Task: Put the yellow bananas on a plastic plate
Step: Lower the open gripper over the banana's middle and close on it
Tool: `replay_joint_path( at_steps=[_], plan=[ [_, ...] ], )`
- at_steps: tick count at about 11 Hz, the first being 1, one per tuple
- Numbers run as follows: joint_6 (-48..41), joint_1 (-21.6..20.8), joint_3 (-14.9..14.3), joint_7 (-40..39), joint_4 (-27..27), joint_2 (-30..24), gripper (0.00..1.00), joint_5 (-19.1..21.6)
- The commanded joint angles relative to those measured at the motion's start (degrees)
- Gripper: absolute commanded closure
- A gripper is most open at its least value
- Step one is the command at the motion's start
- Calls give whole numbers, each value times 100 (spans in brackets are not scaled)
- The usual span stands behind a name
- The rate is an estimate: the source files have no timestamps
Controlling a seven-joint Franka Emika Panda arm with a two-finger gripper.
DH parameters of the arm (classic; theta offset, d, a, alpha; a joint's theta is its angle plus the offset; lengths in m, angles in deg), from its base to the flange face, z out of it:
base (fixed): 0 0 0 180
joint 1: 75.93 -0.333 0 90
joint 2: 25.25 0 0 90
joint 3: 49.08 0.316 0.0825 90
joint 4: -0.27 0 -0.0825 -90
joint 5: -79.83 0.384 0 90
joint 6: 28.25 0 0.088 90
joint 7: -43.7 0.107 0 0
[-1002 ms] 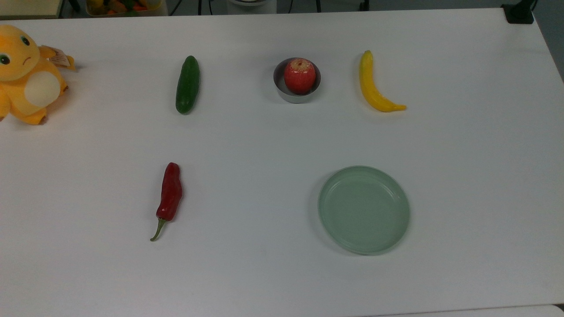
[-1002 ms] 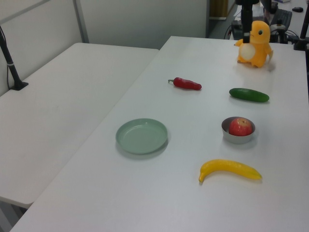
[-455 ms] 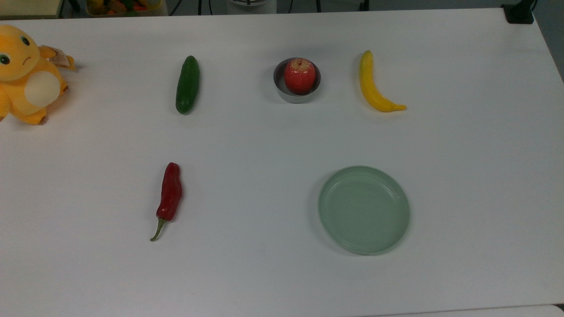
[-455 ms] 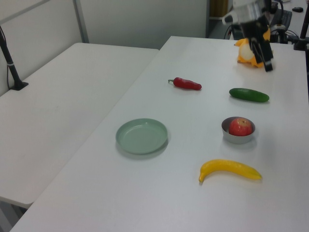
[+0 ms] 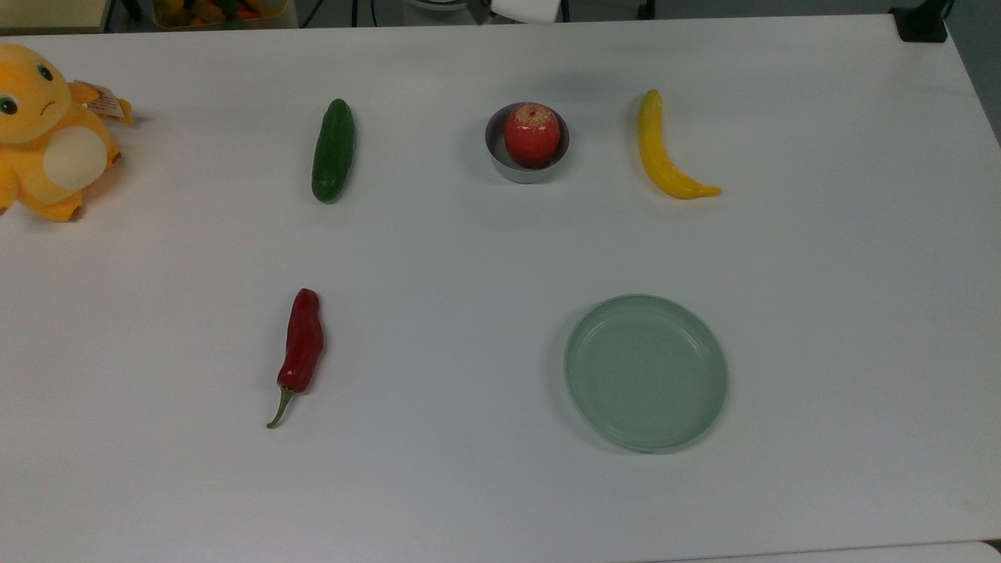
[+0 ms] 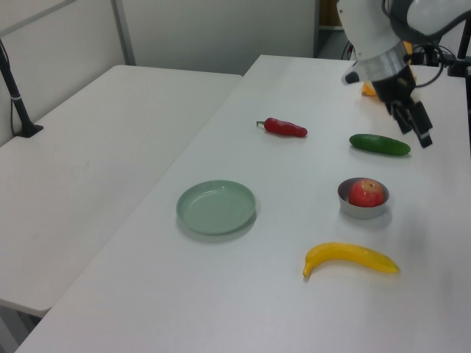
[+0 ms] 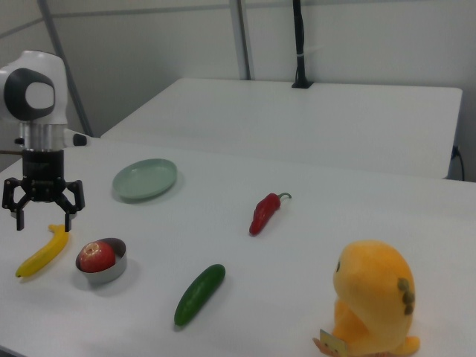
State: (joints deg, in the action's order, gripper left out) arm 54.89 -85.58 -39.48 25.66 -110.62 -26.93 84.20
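Landmark: I place everything from the small grey bowl [image 5: 525,148] holding the red apple [image 5: 532,134].
Banana: the yellow banana [image 5: 661,152] lies flat on the white desk [image 5: 469,258], just beside the bowl on the top view's right, its pointed tip curling away from the bowl.
Plate: the mint-green plastic plate [image 5: 646,373] has nothing in it and sits well apart from the bowl, toward the top view's lower right; the banana is not yet on it.
Hand: my hand [image 7: 43,210] hangs above the desk with its fingers spread and nothing between them, up over the bowl-and-banana end in the right view.
Handling: I judge the banana light, fairly stiff and smooth-skinned, so it could slip or roll in a narrow pinch.
Grip point: I would close across its thick middle, at right angles to its length, where the curve is gentlest; the tapered tip offers too little surface.
Neighbours: the cucumber [image 5: 333,150] lies on the bowl's other side, the red chilli pepper [image 5: 301,351] and the orange plush toy [image 5: 48,133] farther off.
Risk: the bowl stands close enough that a spread finger might nudge it.
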Motion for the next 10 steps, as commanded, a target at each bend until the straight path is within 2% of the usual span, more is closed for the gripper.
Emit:
replay_joint_path(
  at_steps=[1, 4, 6, 8, 10],
  plan=[
    [719, -11, 523, 702, -153, 53, 0, 195],
    [1605, -90, 902, 1783, -153, 282, 0, 195],
    [2256, -309, 947, 2434, -144, 589, 0, 195],
    [2836, -328, 1069, 2918, -161, 914, 0, 99],
    [3346, -371, 1070, 3131, -179, 1204, 0, 29]
  ],
)
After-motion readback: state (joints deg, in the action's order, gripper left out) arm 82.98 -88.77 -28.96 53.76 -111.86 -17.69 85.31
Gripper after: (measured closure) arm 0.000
